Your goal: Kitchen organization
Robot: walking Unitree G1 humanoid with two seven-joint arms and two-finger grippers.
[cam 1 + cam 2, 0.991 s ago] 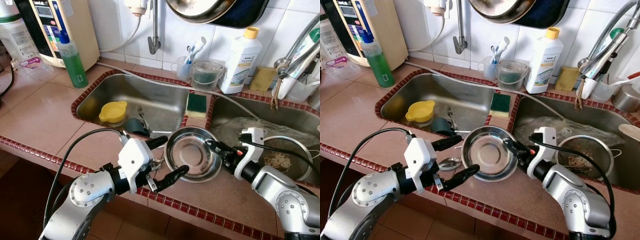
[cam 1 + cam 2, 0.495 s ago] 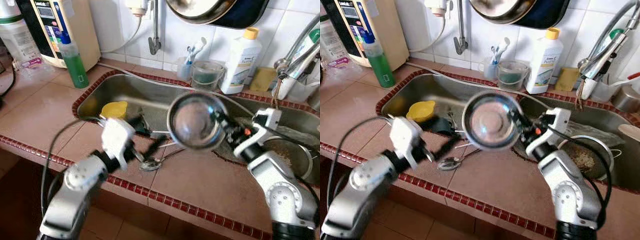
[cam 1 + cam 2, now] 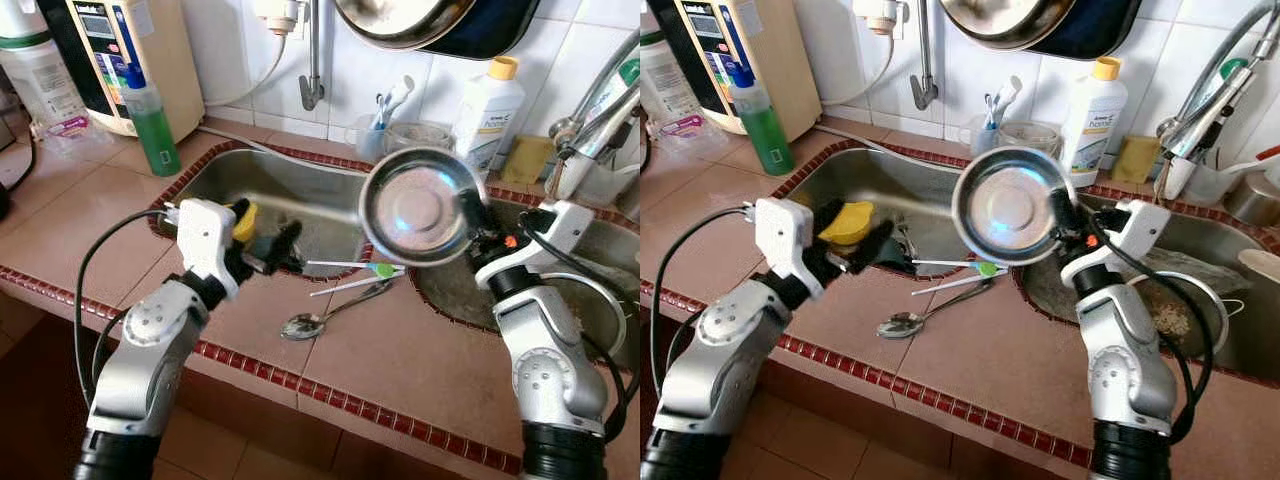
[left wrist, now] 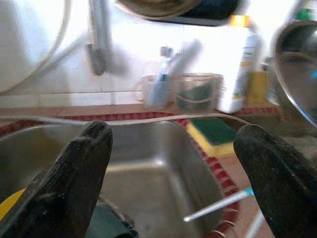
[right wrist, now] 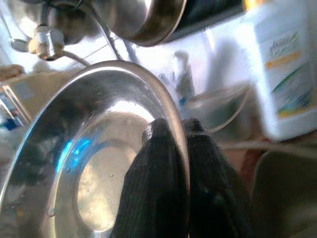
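Pinching the plate (image 3: 420,205) only at its rim, the right gripper (image 3: 478,232) risked dropping it by slip; the left gripper (image 3: 268,252) had fingers apart, empty.

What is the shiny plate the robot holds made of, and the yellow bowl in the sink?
The plate, pinched at its rim by the right pincer, looks like polished steel: it mirrors light. The yellow bowl looks like matte plastic, though that is a guess.

Silver arms, white wrist blocks, black cables (looped), seemingly rubbery black pincer fingers (image 4: 74,188).
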